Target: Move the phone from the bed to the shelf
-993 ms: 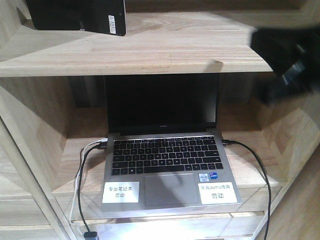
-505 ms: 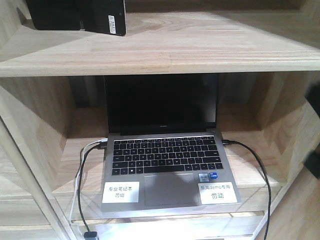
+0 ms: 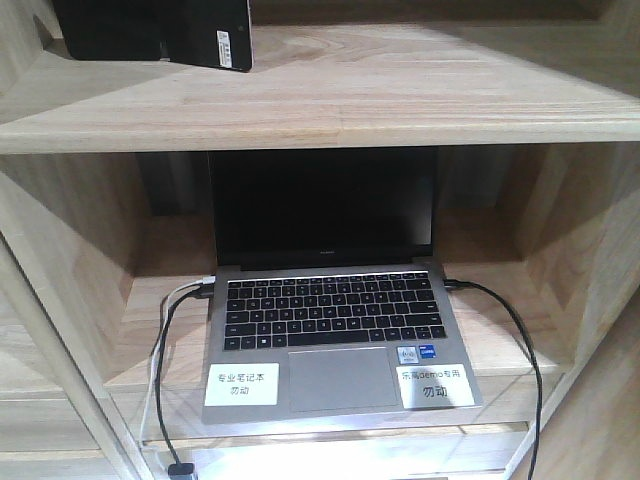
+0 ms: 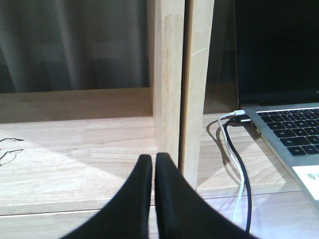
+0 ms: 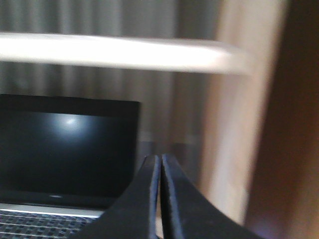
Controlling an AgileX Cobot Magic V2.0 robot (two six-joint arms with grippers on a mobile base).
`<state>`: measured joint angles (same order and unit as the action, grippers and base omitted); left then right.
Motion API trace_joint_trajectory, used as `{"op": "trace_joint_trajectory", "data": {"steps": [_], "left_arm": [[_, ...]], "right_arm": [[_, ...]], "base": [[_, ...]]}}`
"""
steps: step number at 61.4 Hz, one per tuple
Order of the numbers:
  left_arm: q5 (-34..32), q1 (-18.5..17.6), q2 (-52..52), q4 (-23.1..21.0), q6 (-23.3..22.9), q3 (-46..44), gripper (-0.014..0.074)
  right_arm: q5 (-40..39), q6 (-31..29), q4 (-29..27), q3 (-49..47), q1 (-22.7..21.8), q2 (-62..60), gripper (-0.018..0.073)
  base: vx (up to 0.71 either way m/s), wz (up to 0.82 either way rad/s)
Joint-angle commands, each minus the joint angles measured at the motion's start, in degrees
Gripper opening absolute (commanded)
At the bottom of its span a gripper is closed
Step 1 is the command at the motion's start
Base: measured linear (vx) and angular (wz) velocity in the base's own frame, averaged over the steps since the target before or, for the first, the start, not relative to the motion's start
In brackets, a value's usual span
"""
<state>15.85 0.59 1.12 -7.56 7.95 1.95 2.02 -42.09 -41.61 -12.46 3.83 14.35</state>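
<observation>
From the front camera I see the phone (image 3: 160, 32) lying on the shelf's (image 3: 330, 100) top board at eleven o'clock; below, an open laptop (image 3: 330, 300) fills the middle compartment, cables (image 3: 165, 360) trailing. My left wrist camera shows the left gripper (image 4: 153, 162) pressed together, empty. My right wrist camera shows the right gripper (image 5: 160, 162) likewise closed, empty.

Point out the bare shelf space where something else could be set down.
Free: the upper board of the shelf, right of the phone. In the left wrist view, the compartment left of the divider is bare. Crowded: the laptop and its cables fill the middle compartment.
</observation>
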Motion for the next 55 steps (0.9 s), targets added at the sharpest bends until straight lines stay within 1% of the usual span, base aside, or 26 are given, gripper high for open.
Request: {"op": "trace_joint_trajectory", "data": {"steps": [1,9,21,31,37,55], "left_arm": [[-4.18,-0.18,0.30,-0.40,-0.22,0.13,0.0001],[-4.18,-0.18,0.30,-0.40,-0.22,0.13,0.0001],[-4.18,-0.18,0.30,-0.40,-0.22,0.13,0.0001],[-4.18,-0.18,0.30,-0.40,-0.22,0.13,0.0001],[-4.18,-0.18,0.30,-0.40,-0.22,0.13,0.0001],[-4.18,-0.18,0.30,-0.40,-0.22,0.13,0.0001]], "right_arm": [[-3.84,-0.10,-1.63,1.00,-1.01,-2.99,-0.0004],[-3.84,-0.10,-4.13,4.72,-1.47,-8.02,-0.0004],[-3.84,-0.10,-5.78,10.49,-1.80,-14.28,-0.0004],[-3.81,-0.10,-5.92,14.42,-1.86,-15.34,-0.0004],[-2.40,-0.10,-5.92,14.33,-1.86,-15.34,-0.0004],[-2.45,-0.33,-5.86,14.33,-1.76,-15.34,-0.0004]], "base": [[0.00,0.00],[0.00,0.00],[0.00,0.00],[0.00,0.00],[0.00,0.00],[0.00,0.00]]}}
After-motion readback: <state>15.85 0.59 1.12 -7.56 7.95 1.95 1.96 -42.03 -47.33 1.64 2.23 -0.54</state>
